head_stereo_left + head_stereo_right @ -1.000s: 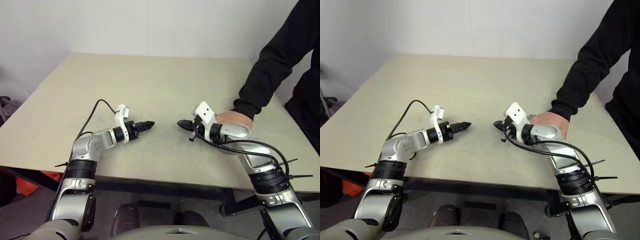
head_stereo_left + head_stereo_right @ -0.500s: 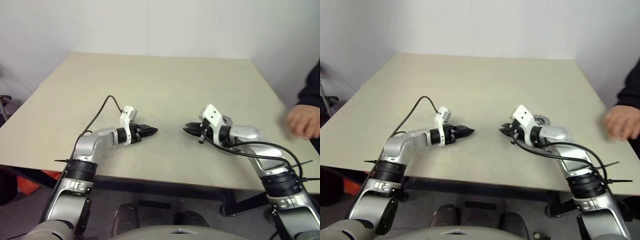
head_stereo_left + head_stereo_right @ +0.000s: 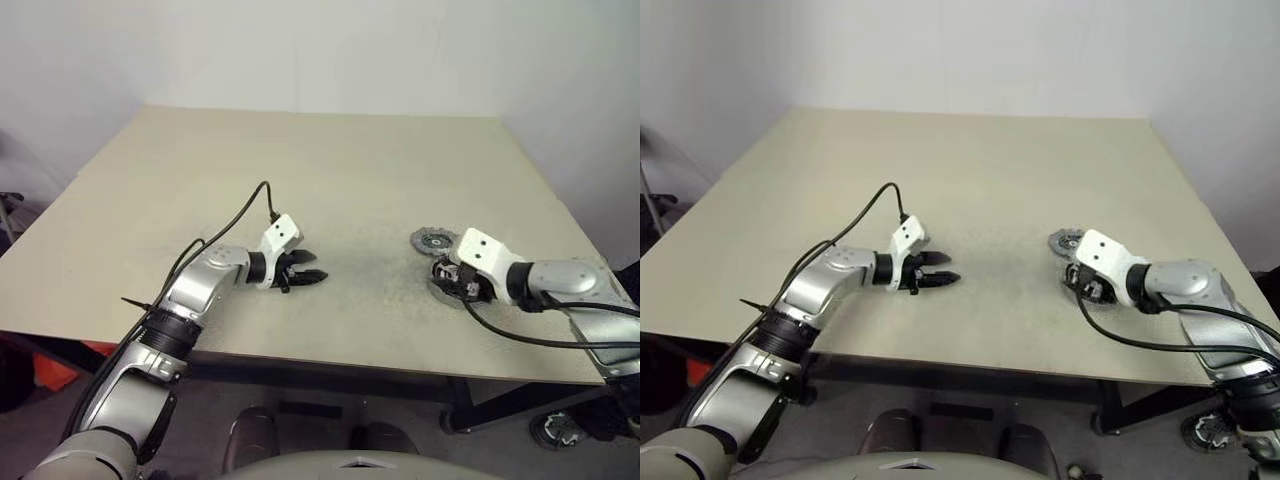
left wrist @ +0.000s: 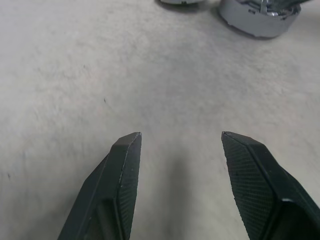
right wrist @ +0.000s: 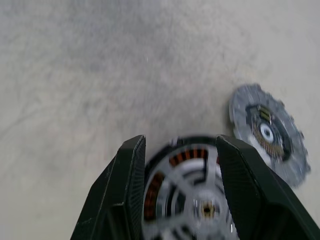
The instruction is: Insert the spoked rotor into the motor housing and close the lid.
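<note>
Left gripper [image 3: 308, 279] idle near worktop's front edge, fingers parted, empty. Right gripper [image 5: 181, 150] spread above motor housing [image 5: 187, 192]; spoked rotor [image 5: 192, 187] seemingly sits inside. Lid [image 3: 434, 240] lies just beyond, toward right edge. Grasp lid by rim, lower centred.

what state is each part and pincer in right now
motor housing: on the table, spoked wheel seated inside, uncovered
lid: flat on the table beside the housing, not fitted
left pincer: open, empty
right pincer: open, over the housing
</note>
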Robot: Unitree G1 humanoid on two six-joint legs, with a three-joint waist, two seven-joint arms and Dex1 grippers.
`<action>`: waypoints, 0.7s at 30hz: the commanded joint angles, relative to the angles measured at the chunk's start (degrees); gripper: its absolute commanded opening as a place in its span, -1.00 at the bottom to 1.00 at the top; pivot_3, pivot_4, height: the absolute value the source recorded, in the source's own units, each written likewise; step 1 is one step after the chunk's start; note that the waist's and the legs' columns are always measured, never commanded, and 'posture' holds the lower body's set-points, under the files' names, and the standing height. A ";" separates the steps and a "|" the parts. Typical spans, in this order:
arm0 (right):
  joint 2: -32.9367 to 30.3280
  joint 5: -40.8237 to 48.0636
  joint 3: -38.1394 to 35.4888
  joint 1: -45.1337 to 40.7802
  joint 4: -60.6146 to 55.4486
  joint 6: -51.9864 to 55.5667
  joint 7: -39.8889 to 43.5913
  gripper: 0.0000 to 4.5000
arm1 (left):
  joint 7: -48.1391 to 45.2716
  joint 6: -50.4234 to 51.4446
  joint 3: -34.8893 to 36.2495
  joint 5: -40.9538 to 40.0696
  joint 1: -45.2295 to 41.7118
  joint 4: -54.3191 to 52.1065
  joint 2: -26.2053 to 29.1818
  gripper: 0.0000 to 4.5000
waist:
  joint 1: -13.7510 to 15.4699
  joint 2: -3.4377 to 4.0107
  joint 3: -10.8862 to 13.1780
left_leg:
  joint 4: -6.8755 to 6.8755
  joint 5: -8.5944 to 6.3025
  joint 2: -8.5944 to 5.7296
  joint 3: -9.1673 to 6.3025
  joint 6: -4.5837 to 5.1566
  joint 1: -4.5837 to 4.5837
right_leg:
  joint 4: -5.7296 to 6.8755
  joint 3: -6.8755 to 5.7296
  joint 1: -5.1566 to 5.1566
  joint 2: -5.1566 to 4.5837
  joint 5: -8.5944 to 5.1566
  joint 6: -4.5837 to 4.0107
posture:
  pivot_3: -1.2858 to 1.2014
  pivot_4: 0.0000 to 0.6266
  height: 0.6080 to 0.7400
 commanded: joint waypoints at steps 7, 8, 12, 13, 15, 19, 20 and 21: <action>-4.12 0.50 -6.93 4.99 -2.10 -2.41 3.34 0.00 | -1.79 -1.94 0.42 1.19 0.17 0.26 -0.67 0.22 | 0.02 0.05 -0.03 | 0.05 -0.13 0.01 0.02 0.22 0.01 | 0.01 0.01 0.01 0.00 0.00 0.00 | 0.03 -1.00 1.00; -4.35 0.37 -6.90 5.19 -1.32 -3.02 3.68 0.00 | -1.79 -2.13 0.43 1.38 0.22 0.39 -0.70 0.22 | 0.00 0.06 -0.04 | 0.06 -0.13 0.01 0.02 0.24 0.01 | 0.01 0.01 0.01 -0.01 0.00 0.00 | 0.03 -1.00 1.00; -5.44 -0.56 -6.37 6.25 1.24 -5.69 4.98 0.00 | -1.56 -2.17 1.16 1.63 0.19 0.72 -0.88 0.22 | 0.01 0.14 -0.09 | 0.10 -0.15 0.01 0.02 0.27 0.00 | 0.01 0.01 0.01 -0.02 0.00 0.00 | 0.03 -1.00 1.00; -5.57 -0.61 -6.23 6.25 1.68 -6.23 5.23 0.00 | -1.56 -2.27 1.25 1.70 0.25 0.82 -0.86 0.22 | 0.00 0.15 -0.10 | 0.11 -0.15 0.01 0.02 0.27 -0.01 | 0.01 0.01 0.02 -0.02 0.00 0.00 | 0.03 -1.00 1.00; -5.54 -0.61 -5.56 5.84 2.59 -7.13 5.73 0.00 | -1.49 -2.47 1.38 1.82 0.46 0.98 -0.84 0.22 | -0.04 0.19 -0.12 | 0.11 -0.16 0.01 0.02 0.28 -0.01 | 0.02 0.01 0.02 -0.02 0.00 0.00 | 0.03 -1.00 1.00; -5.34 -1.99 -3.52 5.60 4.95 -9.05 6.24 0.00 | -1.07 -2.40 1.90 1.61 1.02 0.62 -1.09 0.22 | -0.04 0.27 -0.17 | 0.12 -0.18 0.01 0.02 0.31 -0.01 | 0.01 0.01 0.02 -0.02 0.00 0.00 | 0.03 -1.00 1.00; -5.36 -2.83 -2.81 5.70 5.87 -9.73 6.09 0.00 | -0.82 -2.22 2.32 1.29 1.18 0.38 -1.30 0.22 | -0.04 0.28 -0.18 | 0.13 -0.18 0.01 0.02 0.32 -0.01 | 0.01 0.01 0.02 -0.02 0.00 0.00 | 0.03 -1.00 1.00; -5.24 -3.26 -2.33 5.79 6.47 -10.19 6.13 0.00 | -0.63 -2.17 2.58 1.18 1.28 0.24 -1.45 0.22 | -0.04 0.29 -0.18 | 0.16 -0.19 0.01 0.02 0.34 -0.02 | 0.01 0.01 0.02 -0.02 0.00 0.00 | 0.03 -1.00 1.00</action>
